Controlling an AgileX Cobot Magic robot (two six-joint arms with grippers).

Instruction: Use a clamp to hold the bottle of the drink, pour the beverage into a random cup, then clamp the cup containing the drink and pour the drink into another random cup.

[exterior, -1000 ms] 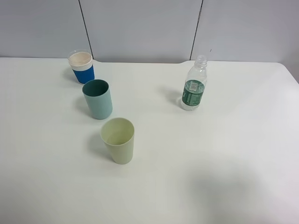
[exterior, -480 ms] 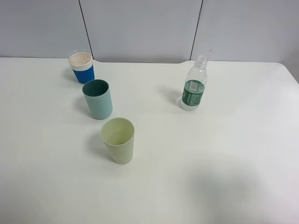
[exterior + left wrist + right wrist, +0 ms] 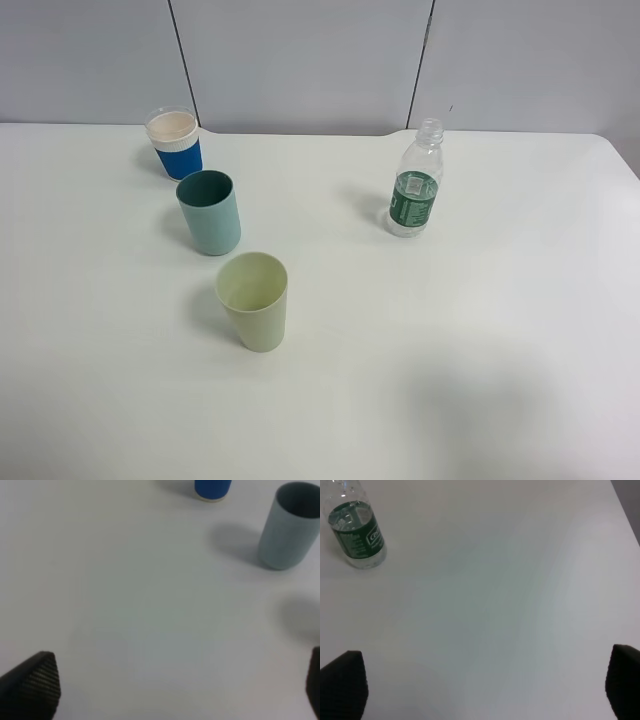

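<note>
Nothing has shifted since the earlier frames. The left gripper has its fingers spread wide over bare table; well beyond them stands the teal tumbler, the blue-sleeved paper cup farther still. The right gripper is likewise agape and empty, the bottle upright well ahead. The yellow-green tumbler stands near the teal one.
</note>
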